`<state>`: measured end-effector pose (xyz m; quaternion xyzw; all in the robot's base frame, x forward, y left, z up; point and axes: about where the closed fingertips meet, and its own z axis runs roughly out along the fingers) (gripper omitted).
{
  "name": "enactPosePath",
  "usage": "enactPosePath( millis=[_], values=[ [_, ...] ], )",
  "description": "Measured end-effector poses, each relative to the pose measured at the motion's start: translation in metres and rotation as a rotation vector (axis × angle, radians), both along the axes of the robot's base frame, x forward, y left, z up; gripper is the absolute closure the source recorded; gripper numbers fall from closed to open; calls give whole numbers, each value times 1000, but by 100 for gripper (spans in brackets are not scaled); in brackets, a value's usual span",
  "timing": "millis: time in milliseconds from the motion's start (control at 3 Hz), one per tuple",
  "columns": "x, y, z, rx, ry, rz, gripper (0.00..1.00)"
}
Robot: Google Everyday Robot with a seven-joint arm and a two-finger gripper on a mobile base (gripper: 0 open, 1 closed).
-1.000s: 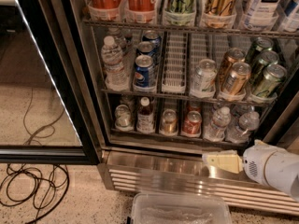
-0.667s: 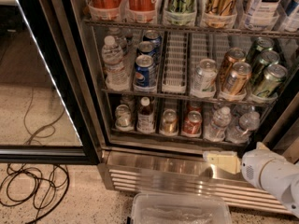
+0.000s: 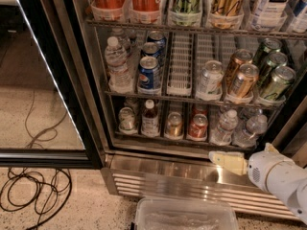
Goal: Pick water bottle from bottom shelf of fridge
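Note:
Two small clear water bottles with white caps stand at the right end of the bottom shelf of the fridge, one nearer the middle and one further right. My gripper, cream-tipped on a white arm, is at the lower right in front of the steel sill. It sits below the shelf and just under the two bottles, touching nothing.
On the bottom shelf left of the water bottles stand a red can, a gold can, a dark-liquid bottle and a can. The glass door stands open at left. A clear plastic bin and cables lie on the floor.
My gripper has moved slightly in front of the sill and the white arm behind it has shifted a little. Nothing in the fridge has moved.

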<state>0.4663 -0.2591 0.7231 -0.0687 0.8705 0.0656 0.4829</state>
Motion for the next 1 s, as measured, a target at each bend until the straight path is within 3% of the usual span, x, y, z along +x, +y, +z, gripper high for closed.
enactPosePath(
  millis=[333, 667, 1000],
  values=[
    [9, -2, -10, 13, -5, -22, 0],
    [26, -14, -22, 28, -75, -68, 0],
    [41, -19, -32, 45, -179, -111, 0]
  ],
)
